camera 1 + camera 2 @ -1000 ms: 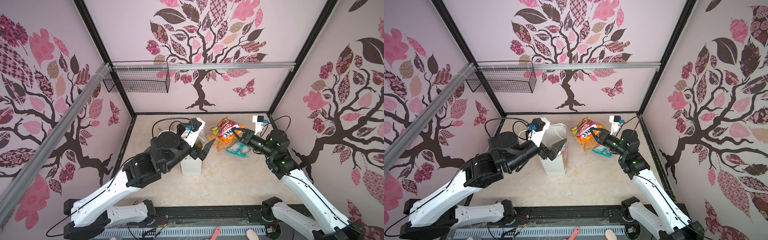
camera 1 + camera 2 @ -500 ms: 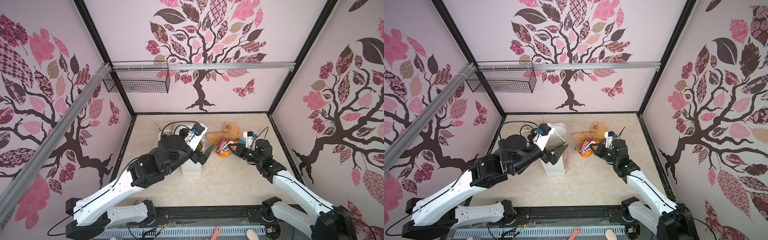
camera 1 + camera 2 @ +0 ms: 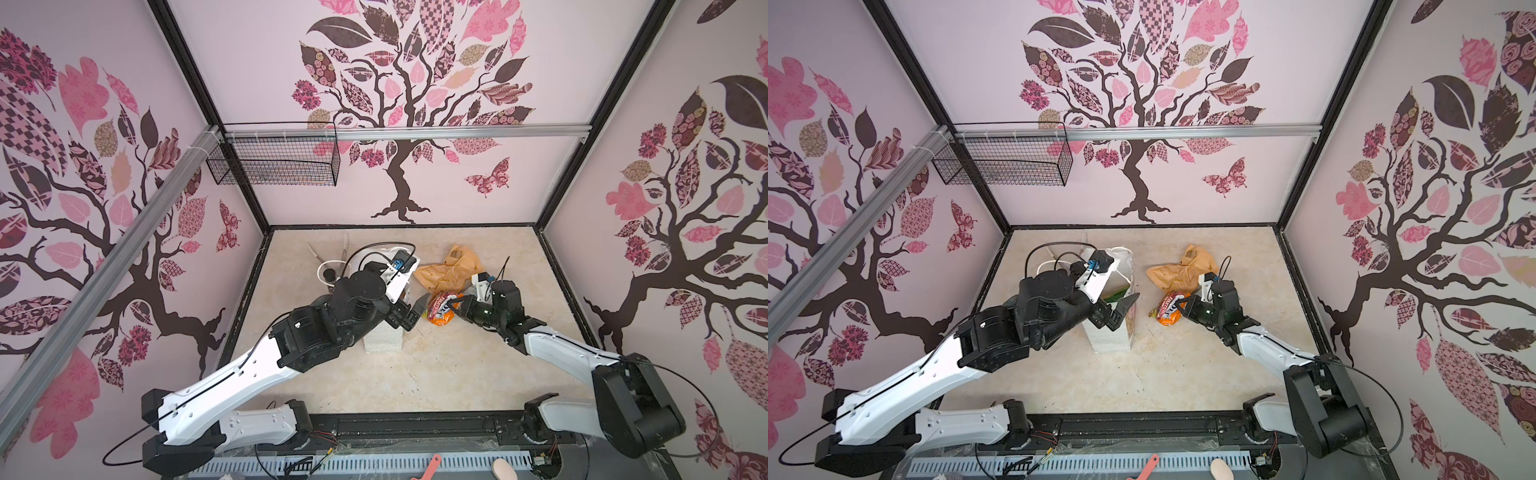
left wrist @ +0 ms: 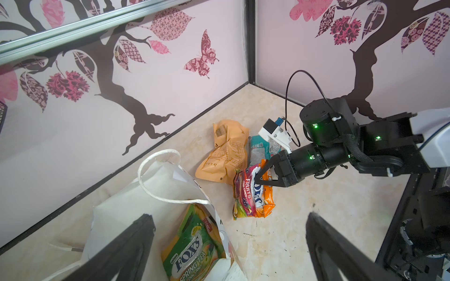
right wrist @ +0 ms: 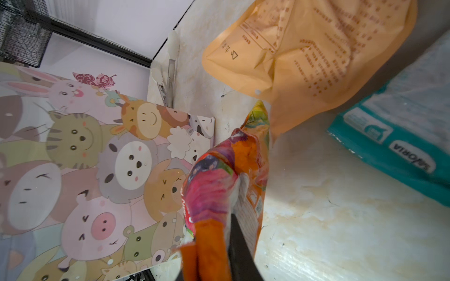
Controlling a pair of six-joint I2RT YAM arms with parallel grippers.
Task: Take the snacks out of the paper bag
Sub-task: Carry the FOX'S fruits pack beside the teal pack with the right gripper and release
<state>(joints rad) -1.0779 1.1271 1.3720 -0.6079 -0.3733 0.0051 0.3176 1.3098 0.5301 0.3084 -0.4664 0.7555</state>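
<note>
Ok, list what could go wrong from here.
1. The left gripper hangs open over the paper bag; reaching for the green packet inside, a finger could snag the cord handle and tip the bag.
2. The right gripper pinches only crinkled film of the orange-red packet, which might slip free.

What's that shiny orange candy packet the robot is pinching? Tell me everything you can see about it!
The orange candy packet is crinkly, shiny plastic. It is orange with pink and yellow fruit colours and has a white patch reading FOX'S, plus the words FRUITS OVAL CANDY. It is wrinkled and hangs over the beige table, outside the paper bag and beside it. The right gripper is shut on the orange end, away from the big tan packet, which its corner seems to touch.
</note>
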